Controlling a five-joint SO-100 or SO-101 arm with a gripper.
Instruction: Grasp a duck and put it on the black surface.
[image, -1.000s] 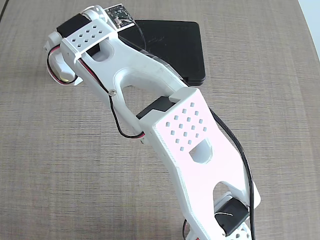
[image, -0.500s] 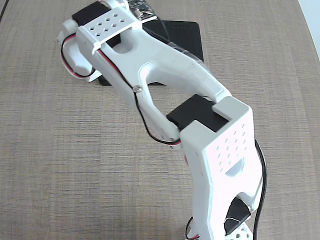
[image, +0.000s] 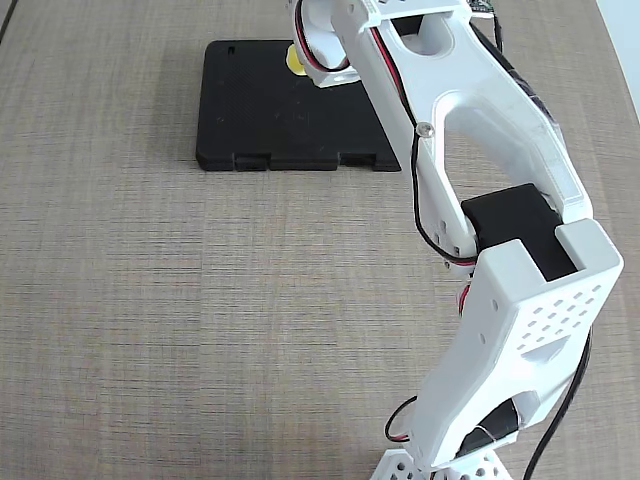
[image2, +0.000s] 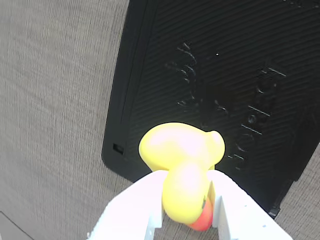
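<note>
**Ann:** Duck in the pincer, plain as day in the wrist view. The gripper has its two white fingers closed in on the head end, orange beak poking out low between them, yellow body sticking forward.

**Ben:** And where does that put it over the table?

**Ann:** Above the black slab. The wrist view shows the duck hanging over a corner region of it, near the edge where slab meets grey table. In the fixed view only a sliver of yellow shows beside the arm, at the slab's far edge.

**Ben:** So the pick-up is done?

**Ann:** I'd say so. This looks like the carry-and-place stage, late in the job. Whether the duck touches the slab, I cannot tell; it looks held clear.

**Ben:** Next move?

**Ann:** Lower gently, perhaps nudge further inward so it isn't set down right by the rim, then part the fingers. The grip is on the head, so the body may tip when let go. A round rubber toy could roll off that edge.
</note>
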